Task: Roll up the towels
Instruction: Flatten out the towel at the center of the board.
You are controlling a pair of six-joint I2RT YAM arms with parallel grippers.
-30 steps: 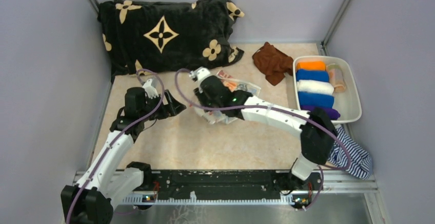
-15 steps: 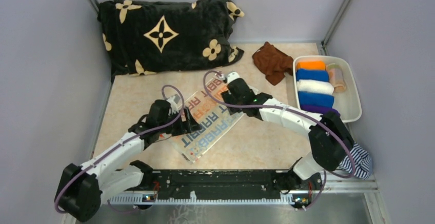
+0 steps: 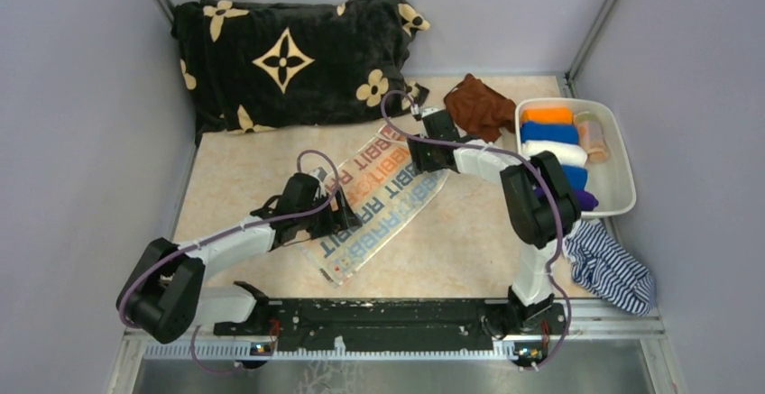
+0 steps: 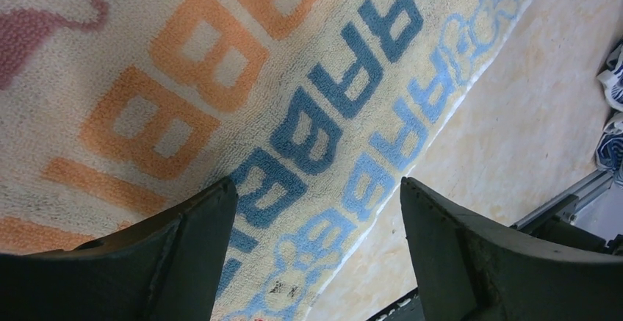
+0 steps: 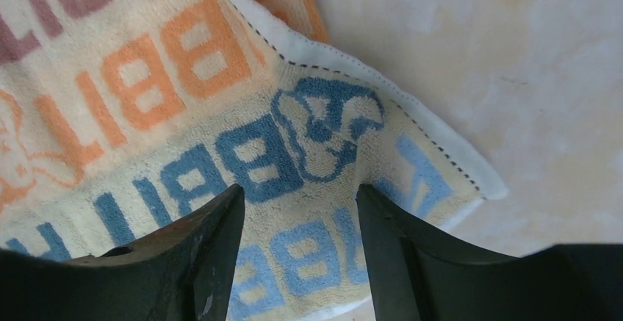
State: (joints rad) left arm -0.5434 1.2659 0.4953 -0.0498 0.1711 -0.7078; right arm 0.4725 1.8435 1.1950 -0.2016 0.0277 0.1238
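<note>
A cream towel [image 3: 383, 200] printed with orange and blue "RABBIT" letters lies spread flat, running diagonally across the table. My left gripper [image 3: 347, 223] hovers over its near-left part, open; in the left wrist view the towel [image 4: 220, 78] fills most of the picture and nothing sits between the gripper's [image 4: 317, 189] fingers. My right gripper [image 3: 417, 158] is over the far-right end, open above the towel's corner [image 5: 411, 152], with the gripper [image 5: 300, 192] holding nothing. A crumpled brown towel [image 3: 476, 105] lies behind it.
A white tray [image 3: 622, 178] at the right holds several rolled towels, among them an orange one [image 3: 546, 115]. The black flowered blanket [image 3: 289, 56] fills the back left. A navy striped cloth [image 3: 613, 272] lies at the near right. Grey walls close in both sides.
The towel, bunched in my right gripper a second ago, now lies stretched flat. My right gripper has opened and moved back-right; the left arm has swung nearer along the towel.
</note>
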